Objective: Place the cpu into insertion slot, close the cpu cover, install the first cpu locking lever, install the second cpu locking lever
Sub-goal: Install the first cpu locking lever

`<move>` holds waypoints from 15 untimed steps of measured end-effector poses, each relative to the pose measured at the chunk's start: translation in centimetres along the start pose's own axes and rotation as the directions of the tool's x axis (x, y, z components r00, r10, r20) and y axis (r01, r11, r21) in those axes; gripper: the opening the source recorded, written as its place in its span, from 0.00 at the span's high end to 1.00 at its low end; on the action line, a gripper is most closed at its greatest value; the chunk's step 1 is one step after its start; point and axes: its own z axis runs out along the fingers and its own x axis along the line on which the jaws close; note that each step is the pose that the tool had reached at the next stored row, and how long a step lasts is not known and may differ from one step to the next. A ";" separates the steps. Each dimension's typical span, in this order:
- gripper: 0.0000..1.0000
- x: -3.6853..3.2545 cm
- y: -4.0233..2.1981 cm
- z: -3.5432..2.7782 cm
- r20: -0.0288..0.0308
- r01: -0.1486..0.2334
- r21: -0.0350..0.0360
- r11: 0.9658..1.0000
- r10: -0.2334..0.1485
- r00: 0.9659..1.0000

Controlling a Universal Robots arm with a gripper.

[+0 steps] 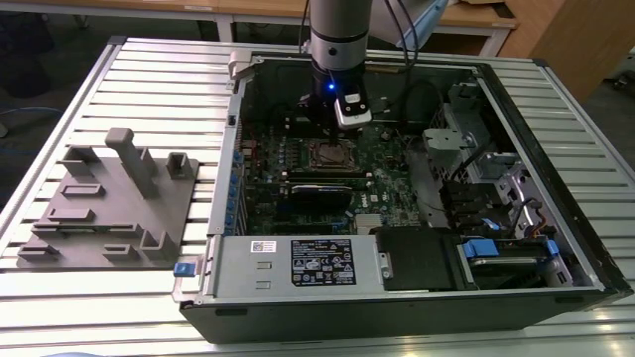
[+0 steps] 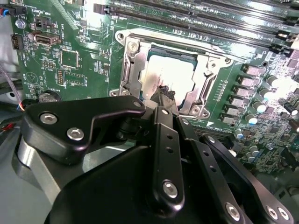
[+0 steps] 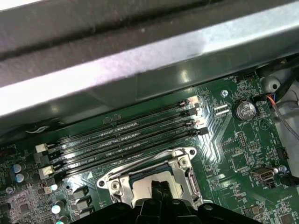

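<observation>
My two black fingers (image 2: 161, 95) are pressed together with no gap between them, tips down on the silver-grey top of the cpu (image 2: 170, 77), so my gripper (image 2: 162, 92) is clenched with nothing grasped. In the first wrist view the same tips (image 3: 158, 190) meet over the chip. The one cpu lies flat inside the one insertion slot (image 2: 135, 74), near the middle of the green motherboard (image 2: 84, 70), and the cpu cover (image 2: 208, 79), a silvery frame with a square window, lies down around the chip's edges; I cannot tell whether the locking levers are latched. Just past the socket, in the first wrist view, I count four long black memory slots (image 3: 126, 140) running side by side toward the case wall, and one round coin battery (image 3: 244, 110) sits toward the board's corner beyond them. In the exterior view my arm (image 1: 340, 30) comes straight down into the open computer case (image 1: 555, 186), with the gripper (image 1: 328, 140) over the socket (image 1: 331, 155) in the board's upper middle. The case rests on one slatted metal table (image 1: 149, 82). Toward the exterior view's left, well apart from the socket, one grey fixture block (image 1: 109, 201) with several upright posts stands on the table just beside the case's side wall.
</observation>
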 end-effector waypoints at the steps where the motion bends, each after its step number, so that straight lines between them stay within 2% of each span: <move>1: 0.90 0.00 -0.01 0.00 0.000 0.000 0.000 1.000 0.000 1.000; 15: 0.90 -0.03 -0.03 -0.19 0.000 0.000 0.000 1.000 0.000 1.000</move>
